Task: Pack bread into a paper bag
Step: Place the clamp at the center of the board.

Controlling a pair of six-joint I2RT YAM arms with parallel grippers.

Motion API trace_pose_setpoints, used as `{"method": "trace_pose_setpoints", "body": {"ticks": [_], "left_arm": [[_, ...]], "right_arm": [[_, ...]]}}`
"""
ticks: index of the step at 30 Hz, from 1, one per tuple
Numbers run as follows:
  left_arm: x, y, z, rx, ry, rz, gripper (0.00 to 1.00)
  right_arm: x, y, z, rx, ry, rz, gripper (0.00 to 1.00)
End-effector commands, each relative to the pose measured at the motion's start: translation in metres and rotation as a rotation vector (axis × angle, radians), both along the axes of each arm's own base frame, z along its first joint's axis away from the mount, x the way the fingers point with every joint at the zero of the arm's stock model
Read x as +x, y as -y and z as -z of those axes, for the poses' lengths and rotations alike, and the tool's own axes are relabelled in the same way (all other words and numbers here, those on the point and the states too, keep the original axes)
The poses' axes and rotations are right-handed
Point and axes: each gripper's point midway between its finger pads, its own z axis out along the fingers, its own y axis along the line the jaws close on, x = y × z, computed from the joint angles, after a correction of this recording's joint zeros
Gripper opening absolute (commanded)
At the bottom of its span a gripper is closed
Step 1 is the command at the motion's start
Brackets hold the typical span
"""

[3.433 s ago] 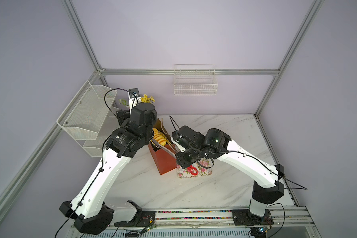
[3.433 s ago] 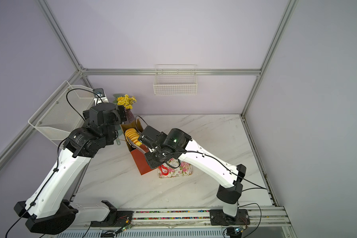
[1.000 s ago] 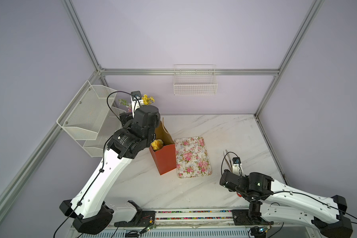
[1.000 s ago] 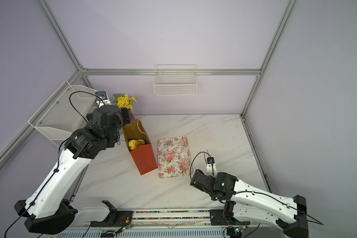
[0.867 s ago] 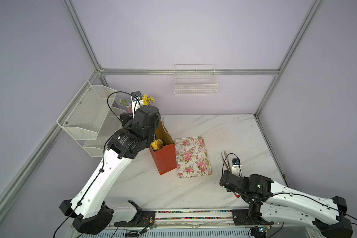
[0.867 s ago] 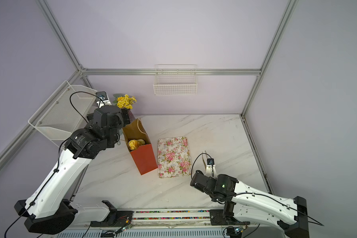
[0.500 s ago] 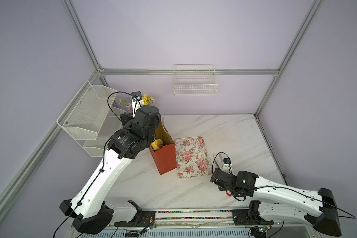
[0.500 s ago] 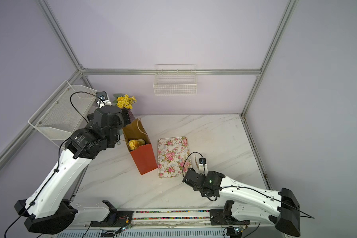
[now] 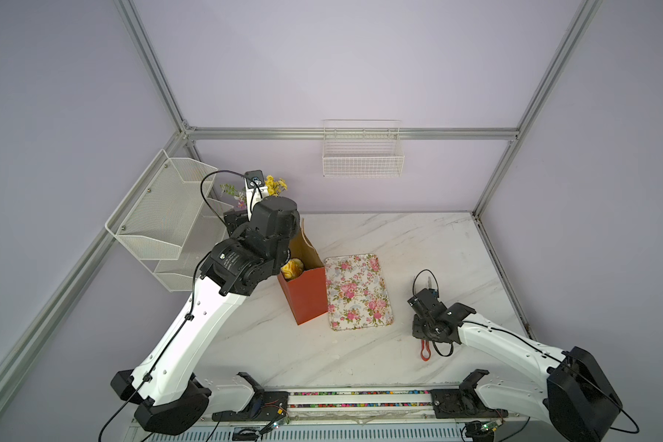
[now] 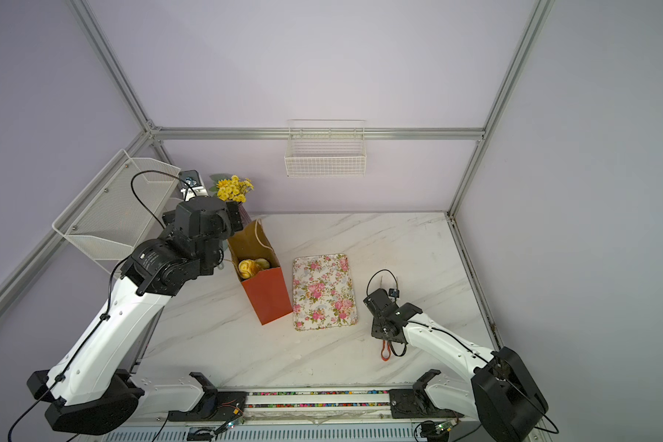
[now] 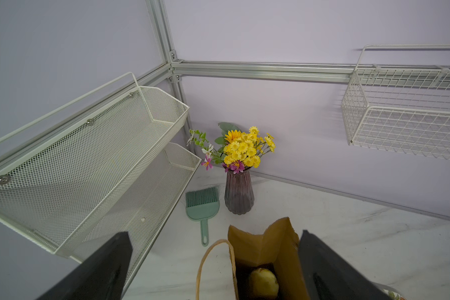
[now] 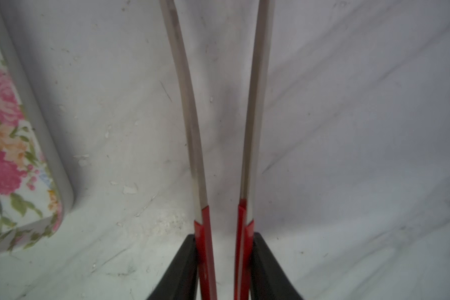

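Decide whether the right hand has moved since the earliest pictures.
Yes. The right hand has moved from above the floral tray and paper bag to the table on the tray's side away from the bag, holding red tongs.

light: bright, even, diffuse | shadows: faint, soft beneath tongs (image 12: 190,117) | top views: sharp, edges bowed | right wrist view: blurred

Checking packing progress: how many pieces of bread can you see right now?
2, both inside the paper bag: a ribbed yellow bun and a rounder bun beside it. More may be hidden underneath.
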Motion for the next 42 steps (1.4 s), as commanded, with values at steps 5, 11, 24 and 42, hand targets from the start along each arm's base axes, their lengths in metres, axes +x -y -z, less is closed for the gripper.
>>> {"method": "trace_pose_setpoints", "body": {"ticks": [5, 11, 24, 42], "left_arm": [[0.0, 0.003, -0.015, -0.011, 0.034, -0.001, 1.0], [-0.002, 0.0, -0.015, 0.002, 0.032, -0.012, 1.0], [-0.02, -0.018, -0.017, 0.024, 0.043, -0.064, 1.0], [-0.016, -0.015, -0.005, 0.048, -0.013, -0.062, 1.0]], "right_arm": [[0.035, -0.033, 0.007, 0.16, 0.0, -0.125, 0.35], [0.071, -0.034, 0.016, 0.146, -0.041, -0.165, 0.35], [0.14, -0.051, 0.002, 0.144, -0.001, -0.237, 0.45], [0.147, -0.021, -0.099, -0.009, 0.175, -0.231, 0.61]]}}
